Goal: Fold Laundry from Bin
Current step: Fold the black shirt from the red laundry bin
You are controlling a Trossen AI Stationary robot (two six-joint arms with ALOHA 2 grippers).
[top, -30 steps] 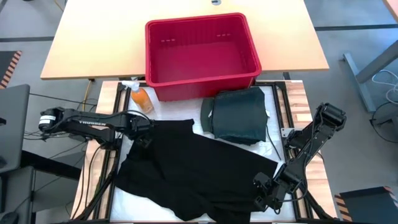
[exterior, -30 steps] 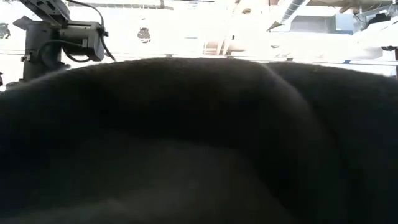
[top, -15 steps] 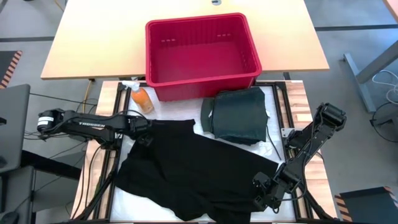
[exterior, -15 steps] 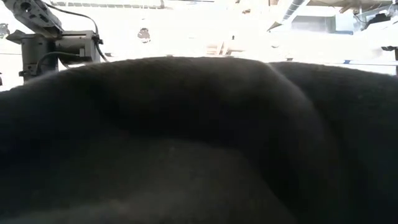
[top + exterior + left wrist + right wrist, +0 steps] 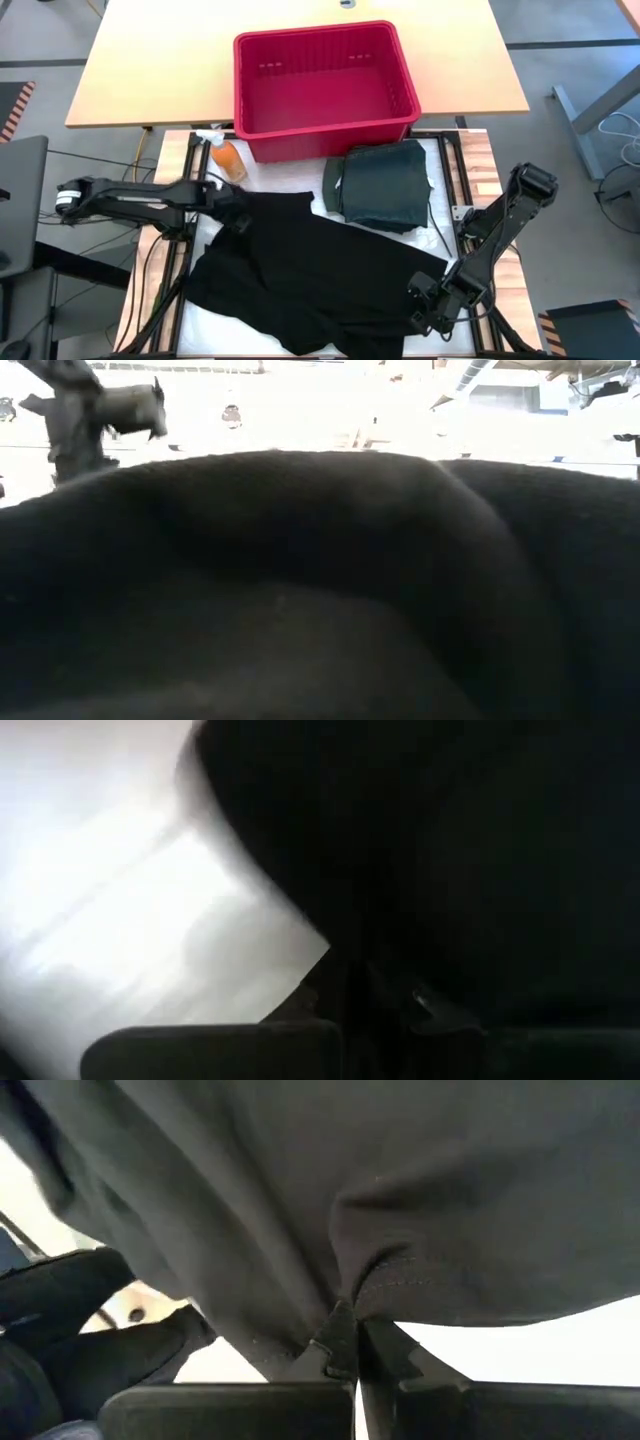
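A black garment (image 5: 310, 270) lies spread over the white work surface and fills the low view (image 5: 320, 590). My left gripper (image 5: 235, 218) is at the garment's far left corner, shut on the cloth. My right gripper (image 5: 422, 308) is at its near right edge, also shut on it. A folded dark green shirt (image 5: 385, 190) rests flat in front of the red bin (image 5: 330, 132), which stands at the far side. My left gripper pinches the black garment near its far left corner (image 5: 370, 955) between its two fingers, coming steeply from above. How many layers it has cannot be seen. The rest of the garment lies on the table. My right gripper pinches the garment's stitched hem (image 5: 400, 1280) at the near right edge, bunched into a small fold between the fingertips (image 5: 385, 1345). The fingers come steeply from above. The cloth spreads away from the hold toward the table's middle.
A small orange spray bottle (image 5: 226, 157) stands by the bin's left near corner, close to my left arm. The tan tabletop (image 5: 150, 70) runs behind and beside the bin. Bare white surface (image 5: 210, 320) shows at the near left.
My left wrist has sunk toward the garment's far left corner, then come up a little and tipped; it shows blurred in the low view. The garment lies much as before. My right arm has kept still.
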